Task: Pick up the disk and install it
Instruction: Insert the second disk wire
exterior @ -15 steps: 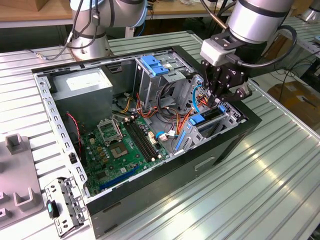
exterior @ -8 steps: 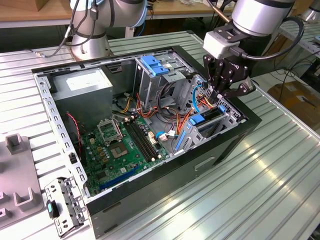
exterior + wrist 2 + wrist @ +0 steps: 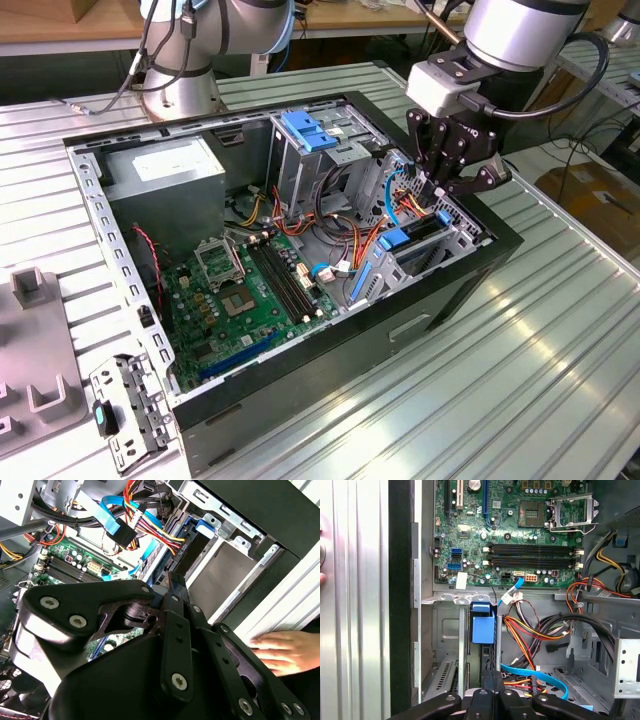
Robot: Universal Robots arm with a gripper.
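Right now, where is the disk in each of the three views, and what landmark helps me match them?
Exterior view: the disk stands on edge in the drive bay, toward the exterior view's right.
Second wrist view: the disk is in the bay, blue end showing.
First wrist view: the disk is slotted beside the orange cables.
Shared landmark: the green motherboard.

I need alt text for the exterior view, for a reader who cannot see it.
A robot arm's black gripper hovers over the drive bay, at the exterior view's right, of an open computer case on a ribbed metal table. A blue-railed disk sits in the bay; the green motherboard lies exposed.
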